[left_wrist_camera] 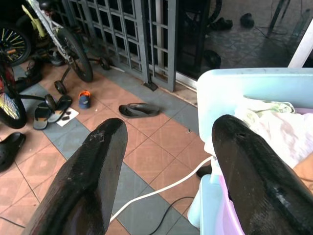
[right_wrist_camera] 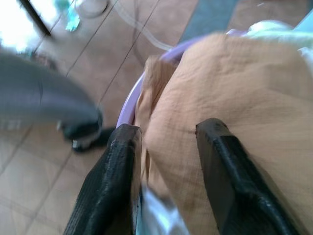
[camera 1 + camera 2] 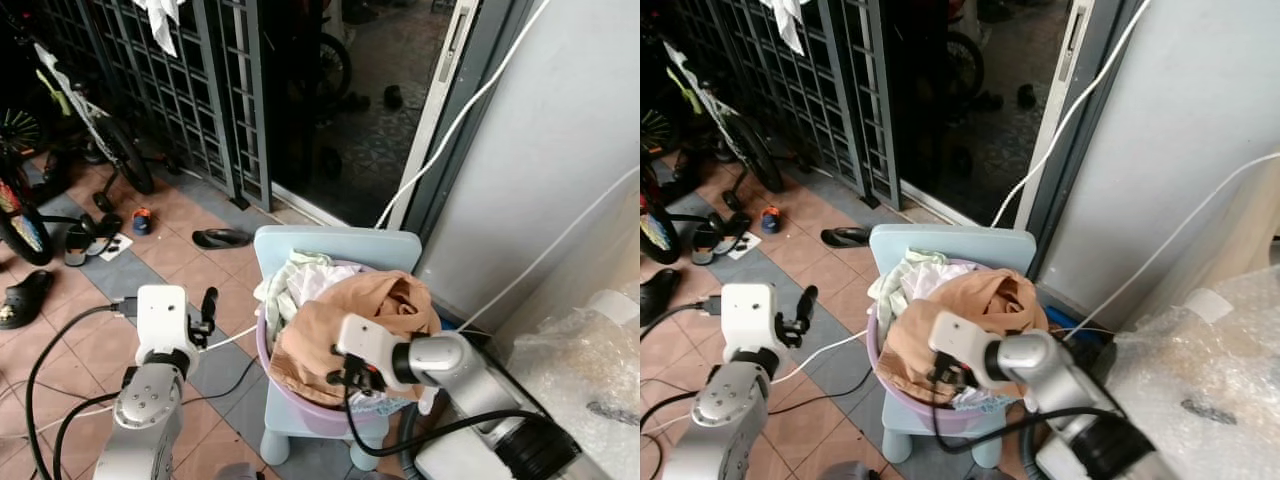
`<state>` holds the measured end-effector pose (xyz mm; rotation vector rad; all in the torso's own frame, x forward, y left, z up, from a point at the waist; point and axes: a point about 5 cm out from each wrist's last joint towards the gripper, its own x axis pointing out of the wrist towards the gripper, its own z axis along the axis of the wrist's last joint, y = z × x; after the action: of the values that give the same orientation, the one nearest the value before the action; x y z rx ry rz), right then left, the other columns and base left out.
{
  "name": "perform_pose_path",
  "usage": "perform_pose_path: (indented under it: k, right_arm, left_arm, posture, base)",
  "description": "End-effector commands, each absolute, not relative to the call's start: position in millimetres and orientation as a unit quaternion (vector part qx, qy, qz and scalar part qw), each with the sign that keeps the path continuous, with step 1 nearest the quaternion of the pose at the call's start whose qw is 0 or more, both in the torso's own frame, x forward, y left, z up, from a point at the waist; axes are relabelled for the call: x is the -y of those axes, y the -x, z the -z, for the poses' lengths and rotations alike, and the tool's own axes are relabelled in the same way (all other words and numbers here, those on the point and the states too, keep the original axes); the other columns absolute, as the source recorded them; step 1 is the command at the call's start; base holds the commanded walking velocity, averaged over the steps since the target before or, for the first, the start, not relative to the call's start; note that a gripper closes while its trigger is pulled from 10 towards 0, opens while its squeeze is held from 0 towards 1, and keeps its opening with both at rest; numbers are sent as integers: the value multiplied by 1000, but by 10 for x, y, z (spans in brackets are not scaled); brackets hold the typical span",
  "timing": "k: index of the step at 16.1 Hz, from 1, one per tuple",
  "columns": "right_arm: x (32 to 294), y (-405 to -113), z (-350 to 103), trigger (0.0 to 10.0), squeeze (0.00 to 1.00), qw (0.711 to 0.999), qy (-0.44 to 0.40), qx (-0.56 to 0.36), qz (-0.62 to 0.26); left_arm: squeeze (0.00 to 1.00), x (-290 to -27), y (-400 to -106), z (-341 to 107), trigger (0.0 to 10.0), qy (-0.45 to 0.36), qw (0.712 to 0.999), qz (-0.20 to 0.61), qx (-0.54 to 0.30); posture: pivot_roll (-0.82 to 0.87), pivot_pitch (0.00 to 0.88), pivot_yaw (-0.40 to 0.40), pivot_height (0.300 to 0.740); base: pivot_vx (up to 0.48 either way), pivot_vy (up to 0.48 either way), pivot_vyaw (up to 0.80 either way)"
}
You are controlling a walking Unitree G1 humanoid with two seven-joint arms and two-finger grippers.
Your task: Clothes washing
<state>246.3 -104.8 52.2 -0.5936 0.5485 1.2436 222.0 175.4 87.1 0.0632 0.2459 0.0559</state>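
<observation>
**Laundry basin on the blue chair**

We see a pale blue chair (image 3: 330, 245) standing on the tiled floor before the doorway. On its seat sits a purple basin (image 3: 300, 398), heaped with clothes: a tan garment (image 3: 385, 300) on top, white cloth (image 3: 300, 280) behind it. Our right gripper (image 2: 164, 147) presses into the tan garment at the basin's front rim, fingers spread around a fold. Our left gripper (image 1: 166, 147) hovers beside the chair, fingers released, grasping nothing.

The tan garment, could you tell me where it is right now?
The tan garment lies heaped in the purple basin on the pale blue chair, with the right gripper pressed against it.
</observation>
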Motion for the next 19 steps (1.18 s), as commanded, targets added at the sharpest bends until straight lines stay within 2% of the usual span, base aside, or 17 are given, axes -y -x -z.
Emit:
perform_pose_path:
  k: [1,3,6,7,10,15,19]
  right_arm:
    - [1050,-2543,-625,10000,1000,724,315,-222,-572]
    - [1055,-2713,-788,10000,1000,743,335,-183,-549]
    - [943,-2927,-1183,10000,1000,797,290,-61,-527]
    - [942,-3001,-1297,10000,1000,820,258,-41,-509]
    - [1023,-3143,-1328,10000,1000,846,249,-41,-470]
    - [1128,-3188,-1074,10000,1000,836,310,-98,-442]
    - [1258,-3149,-682,10000,1000,803,357,-193,-437]
  left_arm:
    - [0,-1735,-2218,-917,10000,-33,992,-20,-117]
    - [0,-1724,-2219,-917,10000,-32,992,-17,-118]
    - [0,-1716,-2218,-917,10000,-31,992,-13,-120]
    - [0,-1715,-2221,-918,10000,-31,992,-12,-121]
    - [0,-1716,-2228,-928,10000,-30,992,-10,-120]
    - [0,-1712,-2232,-928,10000,-31,992,-8,-120]
    - [0,-1657,-2205,-932,10000,-29,992,8,-124]
  posture:
    - [49,30,-20,740]
    - [49,32,-19,740]
    - [49,32,-19,740]
    - [50,33,-18,740]
    - [52,29,-17,740]
    - [53,28,-15,740]
    - [66,49,-17,740]
  base:
    - [0,0,0]
    - [0,0,0]
    - [0,0,0]
    - [0,0,0]
    - [0,0,0]
    - [0,0,0]
    - [0,0,0]
